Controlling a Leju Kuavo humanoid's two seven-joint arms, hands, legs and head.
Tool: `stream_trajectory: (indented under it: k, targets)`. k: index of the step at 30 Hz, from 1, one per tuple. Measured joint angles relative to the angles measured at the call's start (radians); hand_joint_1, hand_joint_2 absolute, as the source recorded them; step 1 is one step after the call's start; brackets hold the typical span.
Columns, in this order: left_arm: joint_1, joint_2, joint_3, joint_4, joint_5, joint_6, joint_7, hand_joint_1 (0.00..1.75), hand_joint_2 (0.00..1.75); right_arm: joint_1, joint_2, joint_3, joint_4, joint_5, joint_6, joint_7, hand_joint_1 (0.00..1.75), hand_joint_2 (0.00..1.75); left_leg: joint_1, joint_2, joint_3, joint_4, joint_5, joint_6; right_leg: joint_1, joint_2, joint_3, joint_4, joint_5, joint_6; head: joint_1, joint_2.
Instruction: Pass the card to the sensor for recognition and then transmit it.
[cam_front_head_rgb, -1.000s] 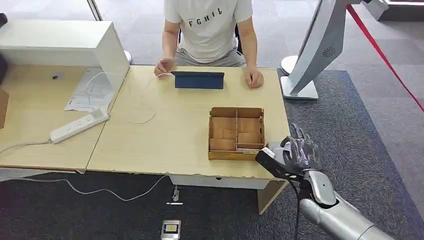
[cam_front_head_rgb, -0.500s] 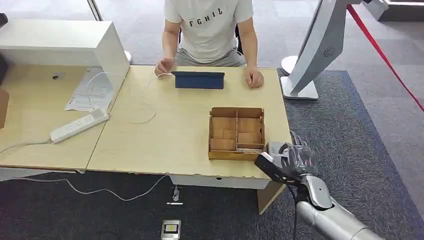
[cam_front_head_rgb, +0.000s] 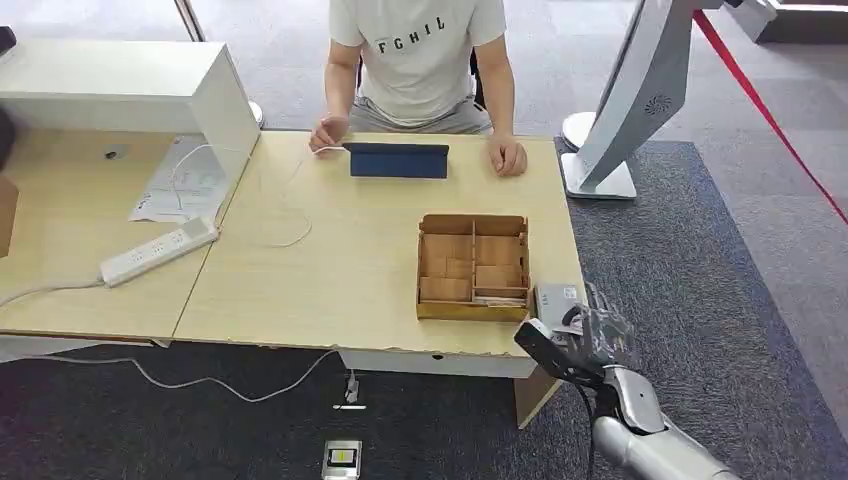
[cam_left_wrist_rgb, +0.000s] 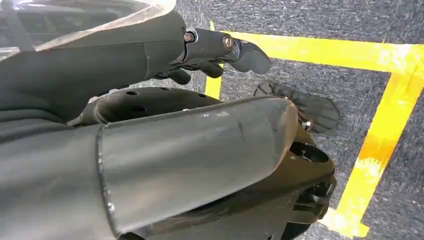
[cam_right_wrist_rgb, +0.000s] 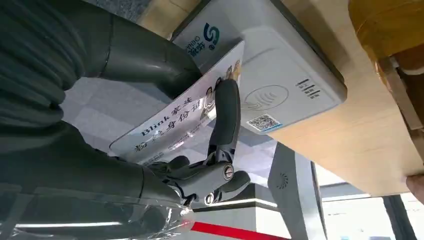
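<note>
On the far left of the desk (cam_front_head_rgb: 330, 270) a white power strip (cam_front_head_rgb: 158, 250) lies at a slant, its cable running off the edge, and beyond it sheets of paper (cam_front_head_rgb: 180, 182) sit against a white cabinet (cam_front_head_rgb: 130, 85). A thin white cable (cam_front_head_rgb: 290, 200) loops across the wood toward a dark blue tablet case (cam_front_head_rgb: 398, 160) at the far edge, where a person (cam_front_head_rgb: 418, 60) in a white shirt sits with both hands resting on the desk either side of it.

My left hand (cam_left_wrist_rgb: 215, 50) hangs low over dark carpet marked with yellow tape (cam_left_wrist_rgb: 380, 125); its fingers are open with nothing in them.

Further right stands a wooden box (cam_front_head_rgb: 473, 266) split into compartments, close to the near edge. Just beside it, at the desk's near right corner, lies the white sensor (cam_front_head_rgb: 556, 300), a flat reader with a wave mark and a small square code on its face.

My right hand (cam_front_head_rgb: 590, 330) is at that corner. It pinches the card (cam_right_wrist_rgb: 180, 117) between thumb and a finger (cam_right_wrist_rgb: 225, 120), the finger lying across the printed face. The card is tilted, its leading edge over the sensor's face, very near it; I cannot tell whether it touches.

Right of the desk, a tall white kiosk stand (cam_front_head_rgb: 630, 100) rises from the carpet, with a red belt (cam_front_head_rgb: 760, 100) stretched behind it.
</note>
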Motion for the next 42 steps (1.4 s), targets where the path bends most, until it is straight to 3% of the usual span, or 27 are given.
stream_trajectory:
  k: [11, 18, 24, 30, 37, 42]
  targets:
    - [0.000, 0.000, -0.001, 0.000, 0.000, -0.009, 0.001, 0.00, 0.00, -0.002, 0.004, 0.000, 0.013, 0.021, -0.025, 0.009, 1.75, 1.75, 0.000, 0.000, 0.001, 0.000, 0.000, 0.000, 0.000, 0.000, 0.001, 0.000, 0.000, 0.000, 0.000, 0.000]
    - [0.000, 0.000, -0.003, 0.000, 0.000, -0.016, 0.005, 0.00, 0.00, -0.066, -0.032, -0.002, -0.061, 0.158, -0.042, 0.125, 1.75, 1.75, 0.000, 0.000, 0.001, 0.000, 0.000, 0.000, 0.000, 0.000, 0.001, 0.000, 0.001, 0.000, 0.000, 0.000]
    - [-0.002, 0.000, -0.021, 0.000, 0.000, -0.017, 0.003, 0.00, 0.00, -0.129, -0.067, -0.010, -0.162, 0.240, -0.032, 0.164, 1.75, 1.75, 0.000, 0.000, 0.000, 0.000, 0.000, 0.000, 0.000, 0.000, 0.001, 0.001, 0.001, -0.001, 0.000, 0.000]
    - [-0.004, 0.002, -0.030, 0.000, -0.003, -0.023, 0.021, 0.00, 0.00, -0.300, -0.089, -0.011, -0.284, 0.349, 0.082, 0.226, 1.75, 1.75, 0.000, 0.001, 0.000, 0.000, 0.001, -0.001, 0.000, 0.001, -0.001, 0.001, 0.001, -0.001, 0.000, 0.000]
    - [-0.006, 0.003, -0.046, 0.000, -0.003, -0.018, 0.027, 0.00, 0.00, -0.368, -0.095, -0.008, -0.369, 0.352, 0.108, 0.233, 1.75, 1.75, 0.001, 0.001, 0.000, 0.000, 0.001, -0.001, 0.001, 0.001, -0.001, 0.001, 0.001, -0.001, 0.000, 0.000]
    - [-0.008, 0.003, -0.056, 0.000, -0.004, -0.008, 0.048, 0.00, 0.00, -0.410, -0.060, 0.018, -0.375, 0.362, 0.185, 0.197, 1.75, 1.75, 0.001, 0.001, -0.001, 0.000, 0.001, -0.001, 0.002, 0.001, -0.001, 0.001, 0.001, -0.001, 0.000, 0.000]
